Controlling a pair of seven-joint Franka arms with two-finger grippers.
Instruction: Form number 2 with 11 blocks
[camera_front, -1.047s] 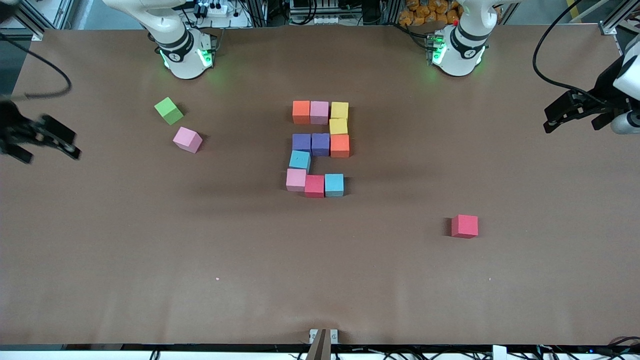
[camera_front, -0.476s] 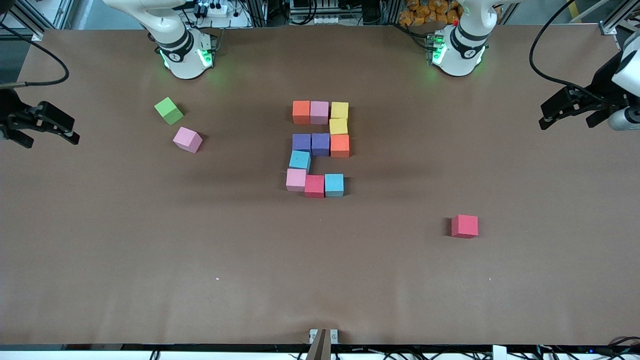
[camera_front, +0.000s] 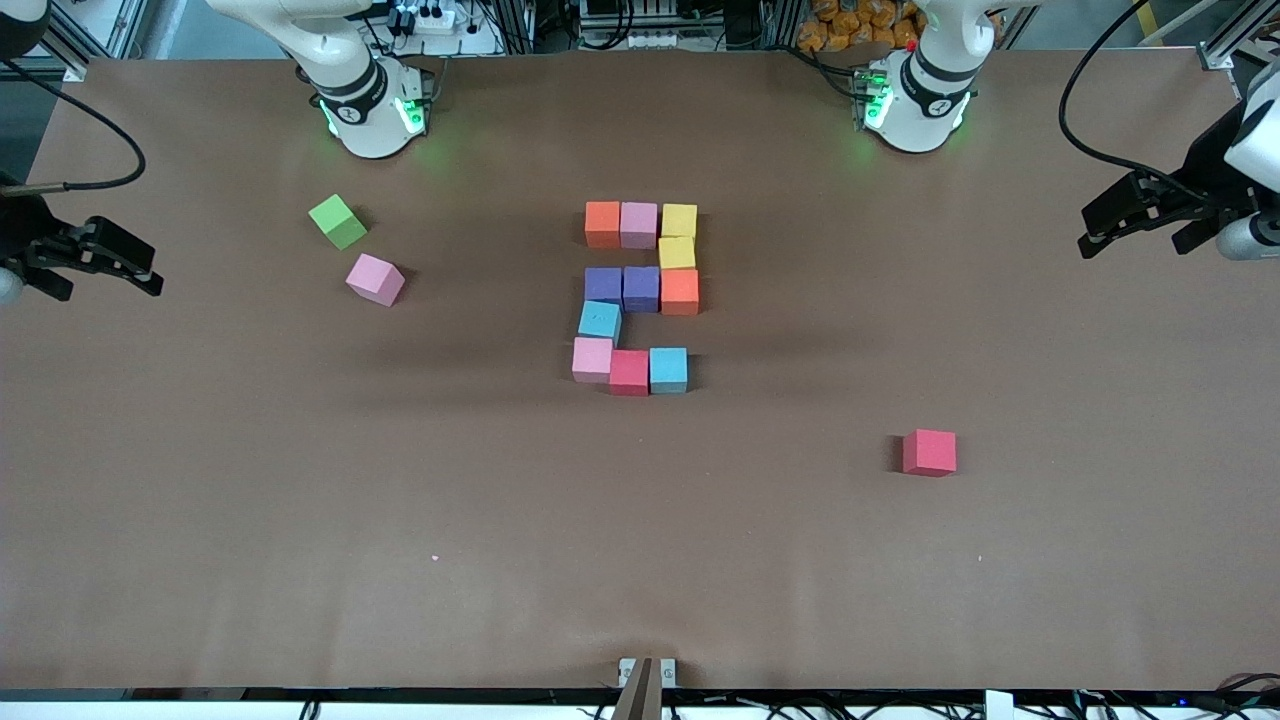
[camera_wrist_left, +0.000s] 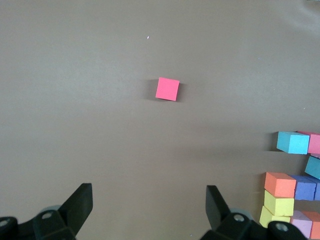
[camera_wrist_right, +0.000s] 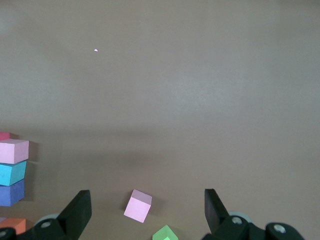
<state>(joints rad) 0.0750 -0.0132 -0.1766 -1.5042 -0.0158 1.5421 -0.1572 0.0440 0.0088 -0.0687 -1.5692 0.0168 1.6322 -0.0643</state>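
The number 2 sits mid-table, all eleven blocks touching. Both arms have pulled back to the table ends: left gripper and right gripper empty, fingers spread. Spare cubes untouched; looks finished.
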